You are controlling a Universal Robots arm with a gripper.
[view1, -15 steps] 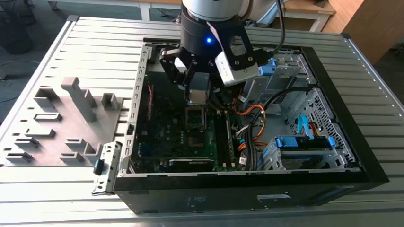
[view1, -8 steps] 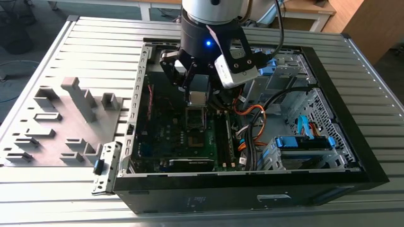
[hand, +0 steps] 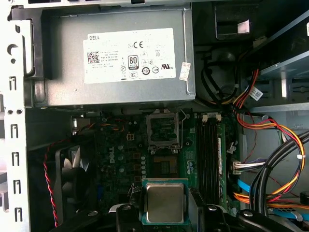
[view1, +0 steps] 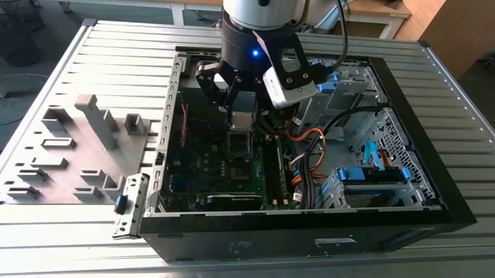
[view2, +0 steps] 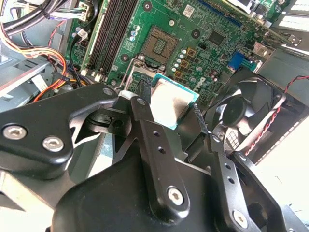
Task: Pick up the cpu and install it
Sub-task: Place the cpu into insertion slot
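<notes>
Currently your gripper (view1: 241, 116) has the cpu (hand: 165, 202) clamped between its two black fingers (view2: 145, 121), which press on opposite edges of the chip. You can see the cpu as a small, thin square with a dull silver-grey metal lid set on a green board edge; in the second wrist view (view2: 173, 102) the lid looks pale and smooth, with a teal rim along its upper side. It hangs inside the open computer case (view1: 309, 231), over the motherboard (view2: 212, 29) and apart from the open socket (hand: 165, 166), which lies just beyond it in the first wrist view. How high it sits above the board you cannot tell. Your arm comes down steeply into the case in the exterior view, wrist pointing downward and a blue light glowing on its housing. The socket is a square with a fine grid of contacts, its metal frame swung open to one side, with a thin wire lever beside it. Next to it run long dark memory slots (hand: 208, 150). A round black fan (view2: 246, 108) sits at the board's edge, a grey power supply box (hand: 116, 53) with a white label stands past the socket, and bundled orange, yellow and black cables (hand: 270, 125) loop nearby. The case rests on a ribbed metal table (view1: 77, 243).
</notes>
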